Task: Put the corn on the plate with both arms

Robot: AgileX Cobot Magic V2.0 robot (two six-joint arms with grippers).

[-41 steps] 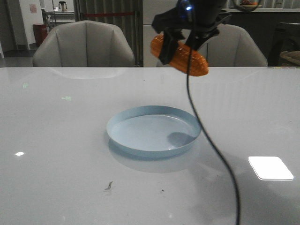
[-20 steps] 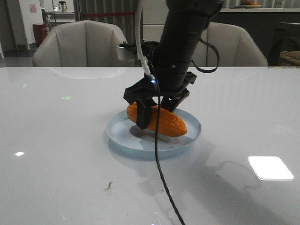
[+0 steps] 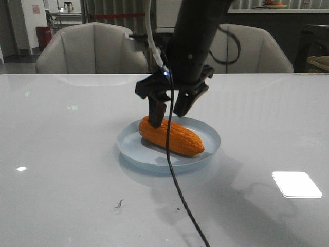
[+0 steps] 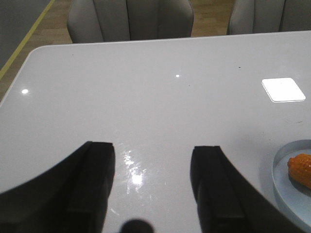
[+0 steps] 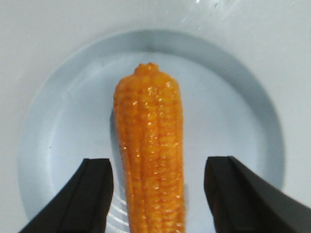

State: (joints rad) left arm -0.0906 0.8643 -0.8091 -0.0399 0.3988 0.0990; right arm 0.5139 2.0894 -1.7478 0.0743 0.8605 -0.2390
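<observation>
The orange corn (image 3: pixel 171 136) lies on its side in the pale blue plate (image 3: pixel 128 144) at the table's middle. My right gripper (image 3: pixel 169 112) hangs just above the cob with its jaws open, apart from it. In the right wrist view the corn (image 5: pixel 149 145) lies between the open fingers (image 5: pixel 95 194) without touching them, inside the plate (image 5: pixel 58 126). My left gripper (image 4: pixel 153 160) is open and empty over bare table; the plate's edge (image 4: pixel 282 179) and the corn's tip (image 4: pixel 301 167) show at that view's side.
Grey chairs (image 3: pixel 92 49) stand behind the table's far edge. A black cable (image 3: pixel 177 195) hangs from the right arm across the front of the plate. A flat white square (image 3: pixel 296 184) lies on the table at the right.
The right gripper carried the corn down from high above into the plate, then opened and let it go. The corn now rests in the plate and the gripper has lifted slightly.
</observation>
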